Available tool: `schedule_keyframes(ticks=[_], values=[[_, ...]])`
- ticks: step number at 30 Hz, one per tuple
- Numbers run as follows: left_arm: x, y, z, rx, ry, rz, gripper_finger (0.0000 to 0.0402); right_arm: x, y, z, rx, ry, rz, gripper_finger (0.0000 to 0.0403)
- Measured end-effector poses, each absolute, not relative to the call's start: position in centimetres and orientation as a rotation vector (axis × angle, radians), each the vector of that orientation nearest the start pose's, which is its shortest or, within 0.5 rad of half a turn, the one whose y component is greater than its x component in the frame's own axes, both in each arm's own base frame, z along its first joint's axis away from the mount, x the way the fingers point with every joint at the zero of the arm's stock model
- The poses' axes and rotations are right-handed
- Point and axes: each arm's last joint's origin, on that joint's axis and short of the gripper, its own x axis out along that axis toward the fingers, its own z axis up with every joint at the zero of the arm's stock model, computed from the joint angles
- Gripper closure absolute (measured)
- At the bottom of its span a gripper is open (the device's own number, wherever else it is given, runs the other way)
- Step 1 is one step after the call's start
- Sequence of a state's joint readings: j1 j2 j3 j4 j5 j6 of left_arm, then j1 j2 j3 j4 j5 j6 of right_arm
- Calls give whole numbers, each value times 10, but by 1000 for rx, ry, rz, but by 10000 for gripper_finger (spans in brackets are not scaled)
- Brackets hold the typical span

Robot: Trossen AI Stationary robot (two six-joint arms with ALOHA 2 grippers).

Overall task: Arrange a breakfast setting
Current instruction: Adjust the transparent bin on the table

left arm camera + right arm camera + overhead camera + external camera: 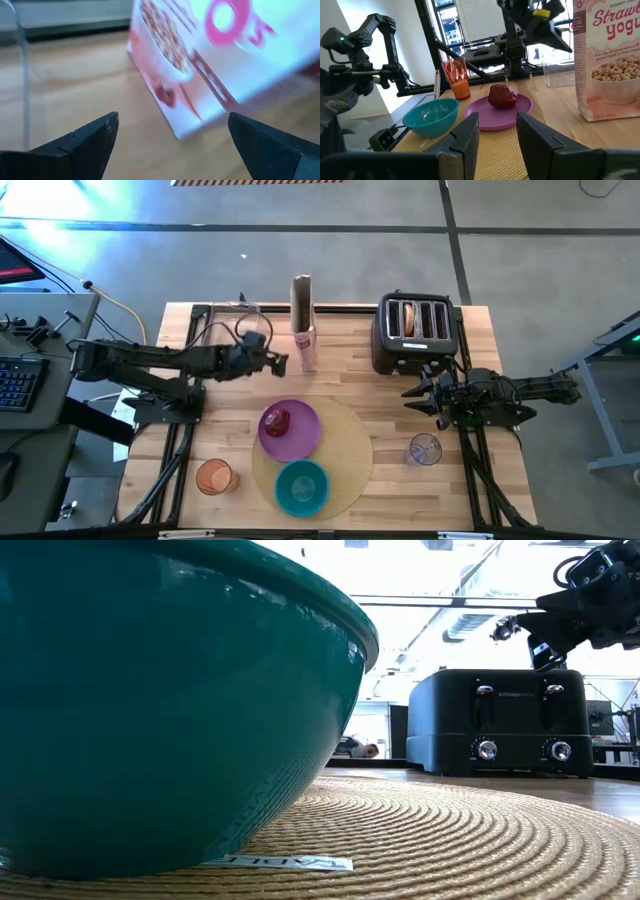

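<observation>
Now | left gripper (283, 363) spread wide, empty, cereal box (303, 323) upright just at its 3 o'clock | right gripper (418, 398) part-closed, empty, bagel (408, 319) in toaster (415, 330) at its 12 | bench (350, 345).

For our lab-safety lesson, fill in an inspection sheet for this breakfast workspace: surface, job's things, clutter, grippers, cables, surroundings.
Surface: pale wooden table.
Job's things: round tan woven mat bears purple plate holding red fruit, and teal bowl; orange cup and clear glass off the mat.
Clutter: black four-slot toaster; upright cereal box.
Grippers: left gripper open beside the box; right gripper empty, jaws partly apart, near the toaster.
Cables: yellow cable left of the table.
Surroundings: keyboard, grey floor.
</observation>
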State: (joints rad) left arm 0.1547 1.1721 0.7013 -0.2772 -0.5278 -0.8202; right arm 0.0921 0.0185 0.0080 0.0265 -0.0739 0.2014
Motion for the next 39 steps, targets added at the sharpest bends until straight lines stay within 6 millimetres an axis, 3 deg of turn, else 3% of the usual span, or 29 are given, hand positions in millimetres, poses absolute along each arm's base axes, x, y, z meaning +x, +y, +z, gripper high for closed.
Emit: schedule_keyframes(ticks=[14, 19, 27, 39], values=[[217, 107, 216, -629, 498, 974, 36, 98, 11, 167, 201, 1, 167, 288], [216, 122, 203, -609, 575, 996, 36, 98, 11, 167, 201, 1, 167, 288], [214, 138, 188, -655, 641, 1008, 36, 98, 11, 167, 201, 1, 167, 288], [203, 149, 185, -662, 658, 1100, 36, 98, 11, 167, 201, 1, 167, 288]])
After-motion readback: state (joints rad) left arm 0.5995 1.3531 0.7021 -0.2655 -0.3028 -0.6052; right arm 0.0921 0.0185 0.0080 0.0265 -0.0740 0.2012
